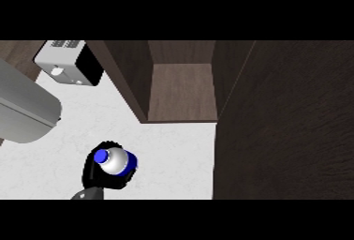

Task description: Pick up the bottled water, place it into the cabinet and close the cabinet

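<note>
Our hand (97, 174) clutches the bottled water (114, 161); we should keep it upright, swinging up-right onto the cabinet (181, 93) shelf

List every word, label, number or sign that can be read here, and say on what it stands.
None can be read.
Bottle, held in the left hand: blue cap and blue band, no legible text.
Toaster oven: only a white knob and vent slots, no lettering.
Cabinet: plain wood, no signs.
</note>
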